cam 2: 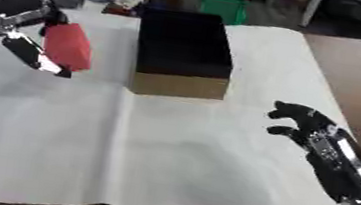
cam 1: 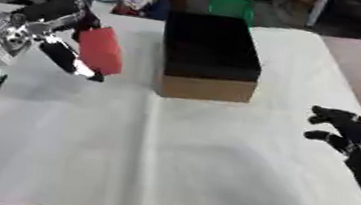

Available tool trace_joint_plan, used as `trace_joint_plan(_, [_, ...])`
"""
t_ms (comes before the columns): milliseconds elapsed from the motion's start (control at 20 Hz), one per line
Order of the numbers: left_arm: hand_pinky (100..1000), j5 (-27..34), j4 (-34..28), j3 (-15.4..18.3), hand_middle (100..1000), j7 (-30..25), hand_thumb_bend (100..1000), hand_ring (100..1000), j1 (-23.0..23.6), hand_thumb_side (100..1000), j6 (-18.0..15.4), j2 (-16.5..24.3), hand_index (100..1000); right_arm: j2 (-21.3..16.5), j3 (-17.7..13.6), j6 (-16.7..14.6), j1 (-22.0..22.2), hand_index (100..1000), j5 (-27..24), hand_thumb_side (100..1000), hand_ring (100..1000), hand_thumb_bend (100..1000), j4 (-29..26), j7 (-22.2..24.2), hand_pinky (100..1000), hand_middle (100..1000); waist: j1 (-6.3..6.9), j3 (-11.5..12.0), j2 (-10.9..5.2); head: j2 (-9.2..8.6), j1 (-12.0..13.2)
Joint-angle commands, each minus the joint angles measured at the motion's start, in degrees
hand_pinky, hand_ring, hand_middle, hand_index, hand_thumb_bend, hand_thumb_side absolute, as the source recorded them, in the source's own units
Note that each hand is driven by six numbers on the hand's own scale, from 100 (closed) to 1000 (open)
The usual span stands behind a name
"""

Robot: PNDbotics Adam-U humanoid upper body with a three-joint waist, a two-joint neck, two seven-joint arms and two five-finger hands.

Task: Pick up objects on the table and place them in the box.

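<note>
Our left hand (cam 1: 60, 39) is clamped on the red block (cam 1: 101, 50), near the table's (cam 1: 210, 169) far left corner. It looks light and stiff, so we grip its flat sides. Our right hand (cam 2: 304, 124) hangs relaxed, fingers apart.

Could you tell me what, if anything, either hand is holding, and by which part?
The left hand holds a red object by its upper and lower ends; the right hand holds nothing.
</note>
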Motion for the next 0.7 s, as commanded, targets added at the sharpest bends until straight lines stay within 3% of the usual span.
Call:
trace_joint_plan(50, [590,-2.12,1.75,1.14,217,2.81,692,428,-3.95,257,0.55,-2.47,342,-1.23,0.26,-0.06,-0.39,822,0.0,766,1000,100,-0.7,0.5,766,717,0.02,-0.56,-0.91,-0.62,0.58])
trace_joint_plan(400, [588,-8.73,10.77,3.27,238,10.56,709,445,-9.9,227,0.91,-10.72,362,-1.28,1.52,0.14,-1.01,823,-0.33,771,1000,100,-0.74,1.73,766,717,0.23,-3.33,-0.81,-1.62,1.75])
trace_joint_plan(700, [598,-16.7,19.91,6.0,329,17.26,794,475,-11.37,200,2.11,-14.97,441,-1.33,2.46,0.38,-1.69,823,-0.43,775,1000,100,-0.7,2.76,766,717,0.67,-5.8,-0.45,-2.41,2.41])
